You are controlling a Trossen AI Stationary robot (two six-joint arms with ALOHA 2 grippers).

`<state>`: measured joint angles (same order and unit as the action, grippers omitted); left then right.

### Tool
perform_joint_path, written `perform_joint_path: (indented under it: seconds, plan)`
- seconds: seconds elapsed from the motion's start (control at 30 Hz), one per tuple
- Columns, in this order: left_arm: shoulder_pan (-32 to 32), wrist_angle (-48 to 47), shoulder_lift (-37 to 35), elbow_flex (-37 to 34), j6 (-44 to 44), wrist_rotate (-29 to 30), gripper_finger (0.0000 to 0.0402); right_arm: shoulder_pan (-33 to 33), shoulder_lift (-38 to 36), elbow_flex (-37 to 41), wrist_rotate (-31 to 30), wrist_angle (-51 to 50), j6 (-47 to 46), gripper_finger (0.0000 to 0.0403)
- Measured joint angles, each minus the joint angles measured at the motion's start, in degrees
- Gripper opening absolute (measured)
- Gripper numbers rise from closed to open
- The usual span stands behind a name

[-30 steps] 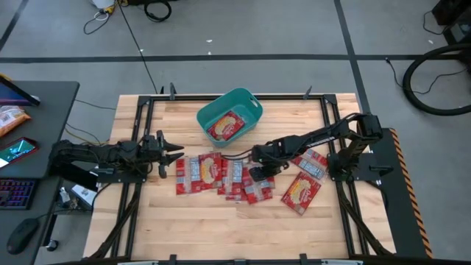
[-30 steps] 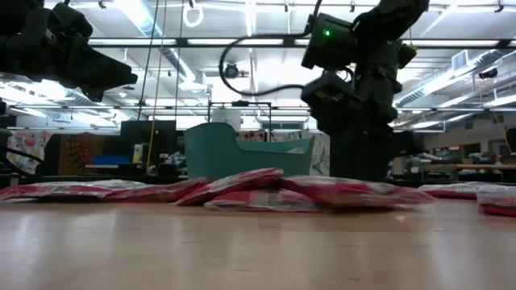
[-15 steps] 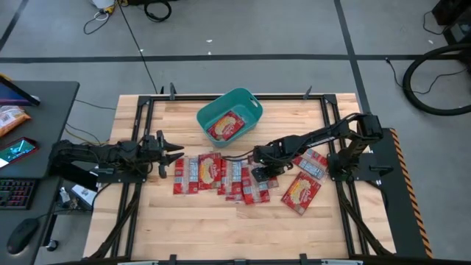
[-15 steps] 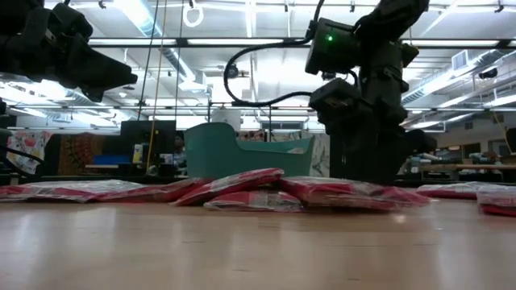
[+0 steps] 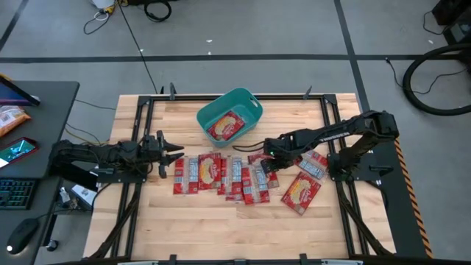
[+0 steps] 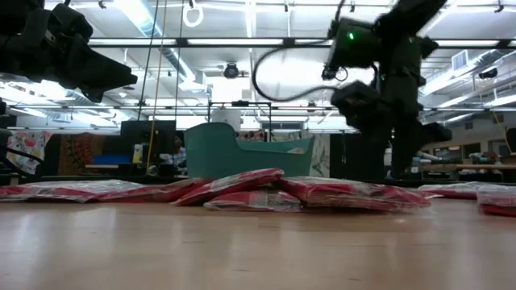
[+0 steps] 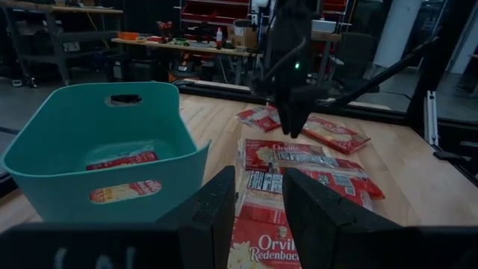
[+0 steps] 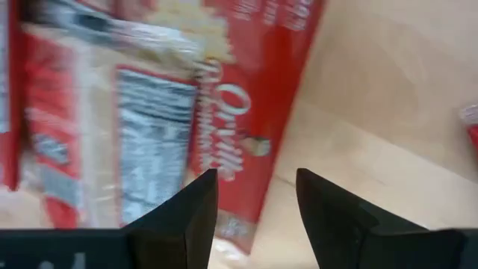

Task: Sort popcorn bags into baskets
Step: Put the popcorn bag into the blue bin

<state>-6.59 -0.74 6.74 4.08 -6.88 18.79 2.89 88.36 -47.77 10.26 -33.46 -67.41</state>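
Note:
Several red popcorn bags [image 5: 213,174] lie flat and overlapping in a row across the table's middle. Two more bags [image 5: 302,191] [image 5: 313,163] lie apart to the right. One bag [image 5: 227,126] lies inside the teal basket [image 5: 246,100] at the far middle. My right gripper [image 5: 268,159] is open and hovers over the row's right end; its wrist view looks down on a bag [image 8: 254,90] just past the fingertips [image 8: 254,179]. My left gripper [image 5: 176,152] is open and waits above the table's left side, pointing at the row [image 7: 284,161].
A desk with a keyboard, a phone and an orange-and-white packet [image 5: 11,118] stands left of the table. Bare wood lies along the near edge [image 5: 221,235]. The arms' black frame rails [image 5: 140,118] run along the table's left and right sides.
My right gripper has moved toward the table's right and far edge. A bag at the row's right end has shifted and turned a little; my left arm has kept still.

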Motion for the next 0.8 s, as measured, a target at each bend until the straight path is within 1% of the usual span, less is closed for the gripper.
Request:
perform_joint_path:
  seconds: [0.07, 0.3, 0.47, 0.6, 0.7, 0.8]
  plan:
    - [-0.02, -0.01, 0.0, 0.0, 0.0, 0.0, 0.0119, 0.28, 0.02, 2.71, 1.07, 2.59, -0.34, 0.0185]
    - [0.0, 0.03, 0.0, 0.01, -0.09, 0.0, 0.0119, 0.81, -0.35, 9.9, 2.71, 16.61, -2.01, 0.0185]
    - [0.0, 0.33, 0.0, 0.02, 0.03, 0.02, 0.0119, 0.22, -0.18, 10.08, 1.32, 19.8, -2.09, 0.0185]
    - [-0.01, 0.43, -0.01, 0.0, 0.0, 0.01, 0.0119, -0.25, 0.27, 10.22, -0.2, 24.97, -1.59, 0.0183]
    - [0.0, 0.42, 0.0, 0.02, -0.02, 0.02, 0.0119, -0.49, 0.69, 10.01, -1.45, 28.51, -0.83, 0.0169]
    - [0.0, 0.42, 0.0, 0.0, 0.0, 0.0, 0.0119, -0.56, 1.48, 10.06, -1.65, 31.85, 0.5, 0.0144]
